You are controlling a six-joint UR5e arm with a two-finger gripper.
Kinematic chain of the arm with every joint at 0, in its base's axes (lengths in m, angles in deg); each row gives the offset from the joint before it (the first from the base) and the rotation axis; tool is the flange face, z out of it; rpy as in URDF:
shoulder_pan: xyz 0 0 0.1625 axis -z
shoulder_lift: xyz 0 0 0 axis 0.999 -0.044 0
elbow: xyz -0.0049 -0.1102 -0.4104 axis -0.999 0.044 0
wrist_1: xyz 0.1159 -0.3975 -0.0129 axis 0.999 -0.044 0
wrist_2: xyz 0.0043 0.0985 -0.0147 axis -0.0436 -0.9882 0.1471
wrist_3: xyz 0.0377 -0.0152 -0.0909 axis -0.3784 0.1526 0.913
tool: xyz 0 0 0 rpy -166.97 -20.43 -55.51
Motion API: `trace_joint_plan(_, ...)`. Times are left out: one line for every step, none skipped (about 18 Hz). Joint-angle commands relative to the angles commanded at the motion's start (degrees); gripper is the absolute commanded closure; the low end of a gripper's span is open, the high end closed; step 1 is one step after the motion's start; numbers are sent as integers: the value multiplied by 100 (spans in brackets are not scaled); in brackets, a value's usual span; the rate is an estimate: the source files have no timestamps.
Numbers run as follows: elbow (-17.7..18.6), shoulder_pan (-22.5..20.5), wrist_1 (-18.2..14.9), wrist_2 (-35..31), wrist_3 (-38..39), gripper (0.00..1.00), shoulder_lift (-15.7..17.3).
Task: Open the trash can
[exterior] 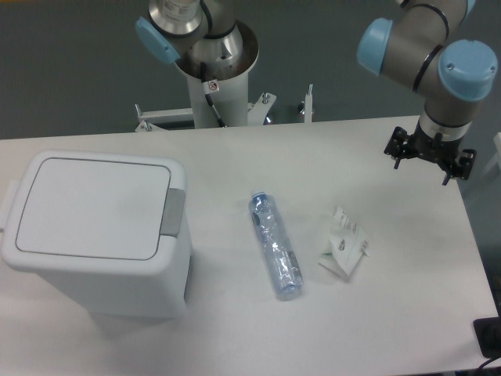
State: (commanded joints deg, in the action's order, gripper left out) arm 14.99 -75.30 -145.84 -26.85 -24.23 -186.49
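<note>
The trash can (94, 235) is a large white boxy bin standing at the left of the table. Its flat lid (90, 207) lies shut, and the grey push-latch tab (174, 211) sits on the lid's right edge. My gripper (430, 154) hangs over the far right of the table, well away from the bin. Seen from above, its black body and fingers show below the wrist. The fingers are spread open. Nothing appears to be held.
A clear plastic bottle (275, 244) lies on its side mid-table. To its right lies a crumpled white packet (343, 244). The arm's base column (215, 78) stands behind the table's far edge. A black object (489, 337) sits off the table's right edge.
</note>
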Motion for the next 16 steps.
trace_joint_plan(9, 0, 0, 9, 0, 0, 0)
trace_joint_plan(0, 9, 0, 26, -9, 0, 9)
trace_joint_plan(0, 0, 0, 53, 0, 0, 9)
trace_joint_plan(0, 0, 0, 131, 0, 0, 9)
trace_joint_plan(0, -9, 0, 210, 9, 0, 17)
trace_joint_plan(52, -18, 17, 246, 0, 0, 26)
trace_joint_plan(122, -61, 26, 264, 26, 0, 26)
trace_joint_plan(158, -96, 26, 281, 26, 0, 35)
trace_joint_plan(158, -140, 26, 351, 44, 0, 44)
trace_joint_plan(167, -167, 26, 482, 122, 0, 53)
trace_joint_plan(184, -167, 18, 501, 227, 0, 61)
trace_joint_plan(185, -167, 17, 519, 272, 0, 70)
trace_joint_plan(211, -158, 17, 588, 298, 0, 79)
trace_joint_plan(211, -158, 17, 667, 342, 0, 79)
trace_joint_plan(211, -141, 9, 712, 404, 0, 79)
trace_joint_plan(220, -123, 0, 712, 491, 0, 62)
